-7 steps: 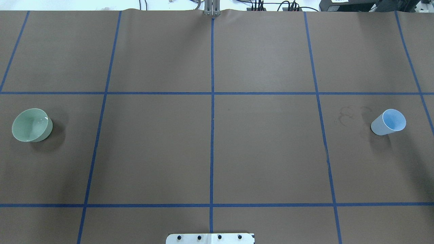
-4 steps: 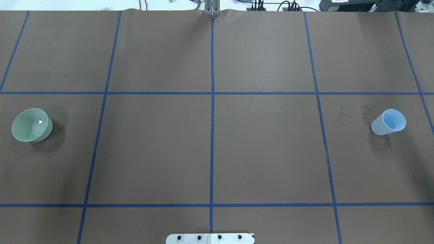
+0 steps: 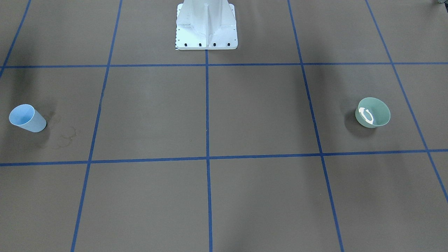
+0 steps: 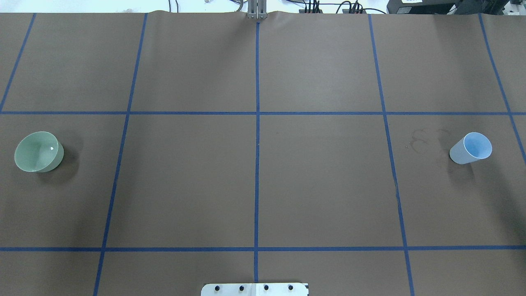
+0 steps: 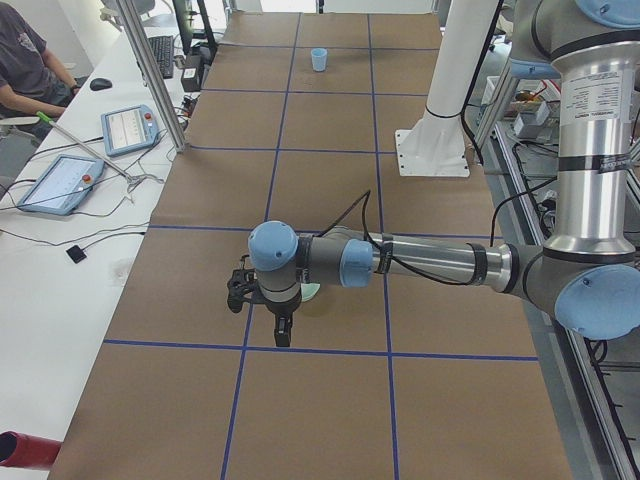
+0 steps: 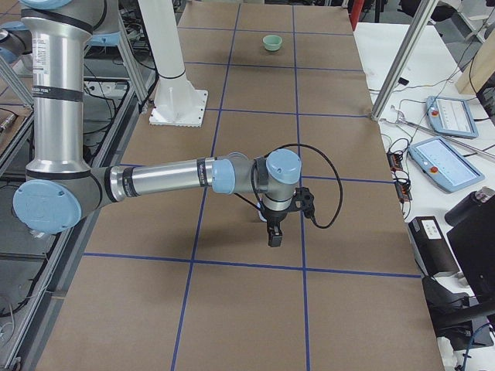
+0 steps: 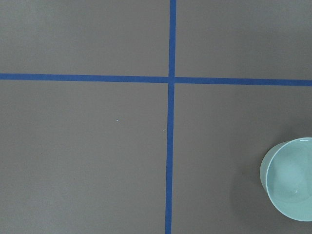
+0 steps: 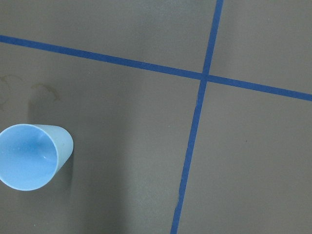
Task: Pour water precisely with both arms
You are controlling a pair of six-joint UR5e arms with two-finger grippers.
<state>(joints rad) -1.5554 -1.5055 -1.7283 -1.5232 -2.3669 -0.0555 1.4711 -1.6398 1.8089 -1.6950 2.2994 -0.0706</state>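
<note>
A pale green bowl (image 3: 373,112) (image 4: 38,152) stands upright at my left end of the table. The water shows in it as a white glint (image 3: 366,116) (image 4: 51,148). A light blue cup (image 3: 26,118) (image 4: 472,147) stands upright at my right end; I see no liquid in it. My left gripper (image 5: 283,338) hangs fingers down above the table beside the bowl (image 7: 291,178). My right gripper (image 6: 274,239) hangs above the table near the cup (image 8: 32,156). Each gripper shows only in a side view, so I cannot tell if either is open or shut.
The white pedestal (image 3: 206,28) stands at the robot's edge, mid-table. Faint dried ring stains (image 4: 423,139) lie beside the blue cup. Blue tape lines grid the brown table cover. Teach pendants (image 5: 130,126) (image 6: 453,116) and a seated operator (image 5: 25,60) are beyond the far edge.
The white glint in the green bowl has shrunk and shifted. Bowl and cup have not moved.
</note>
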